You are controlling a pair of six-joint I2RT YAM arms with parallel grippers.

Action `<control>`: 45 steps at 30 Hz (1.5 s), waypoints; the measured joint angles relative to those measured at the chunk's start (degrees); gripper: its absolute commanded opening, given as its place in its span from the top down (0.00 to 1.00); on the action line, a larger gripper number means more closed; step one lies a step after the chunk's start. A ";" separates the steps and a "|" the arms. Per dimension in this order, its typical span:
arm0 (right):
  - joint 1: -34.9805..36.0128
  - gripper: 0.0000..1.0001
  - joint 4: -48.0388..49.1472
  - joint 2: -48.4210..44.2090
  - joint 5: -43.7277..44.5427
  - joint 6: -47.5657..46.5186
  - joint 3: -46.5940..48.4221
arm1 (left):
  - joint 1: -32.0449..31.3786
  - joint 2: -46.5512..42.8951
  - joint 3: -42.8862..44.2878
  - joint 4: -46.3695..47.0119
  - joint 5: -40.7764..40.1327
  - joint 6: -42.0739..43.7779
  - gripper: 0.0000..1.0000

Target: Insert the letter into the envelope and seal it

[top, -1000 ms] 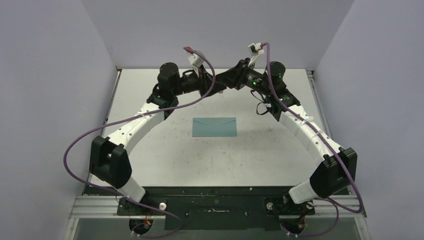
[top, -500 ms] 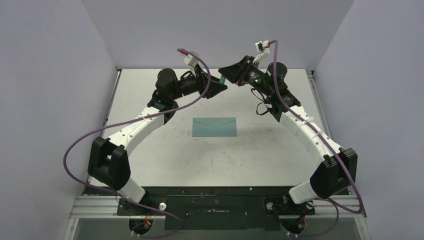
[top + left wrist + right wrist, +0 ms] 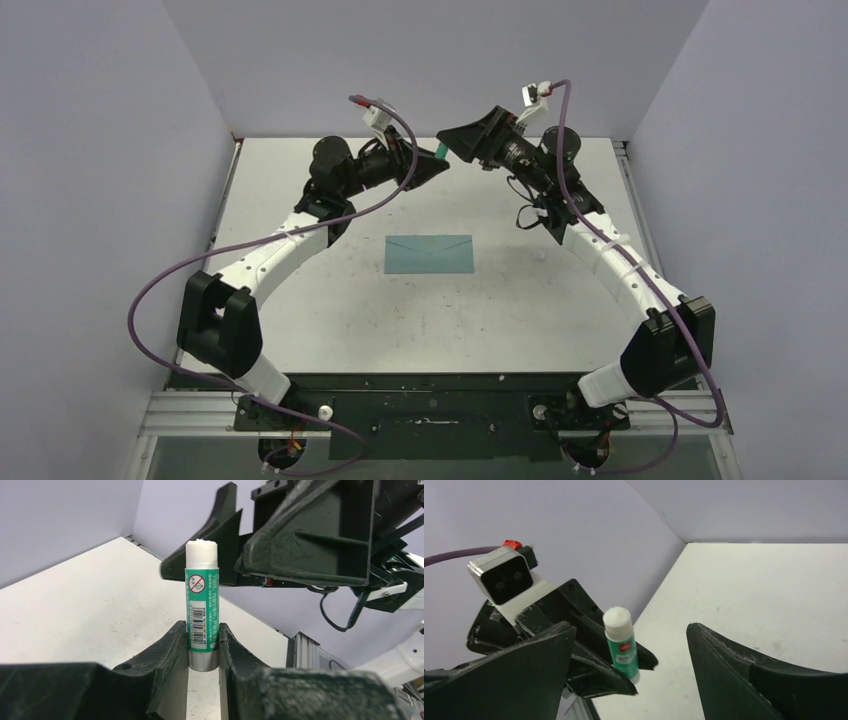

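Left claw (image 3: 204,647) was clamped on the foot of an uncapped glue stick (image 3: 202,600), held off the bench (image 3: 330,320). Just beside it, the right claw (image 3: 630,630) gaped wide and empty. Well apart from both, the teal envelope (image 3: 430,254) lay flat mid-bench, flap seemingly down. No letter showed. Thin, light and limp, that paper would likely be best pinched at the flap's edge.

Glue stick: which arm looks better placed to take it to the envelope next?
Left, probably: the left gripper is clamped on the glue stick, while the right gripper is open and empty beside it.
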 measured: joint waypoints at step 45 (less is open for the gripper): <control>-18.03 0.42 -52.02 12.28 29.86 -24.06 -9.25 | 0.87 0.15 -10.34 10.08 6.99 19.17 1.00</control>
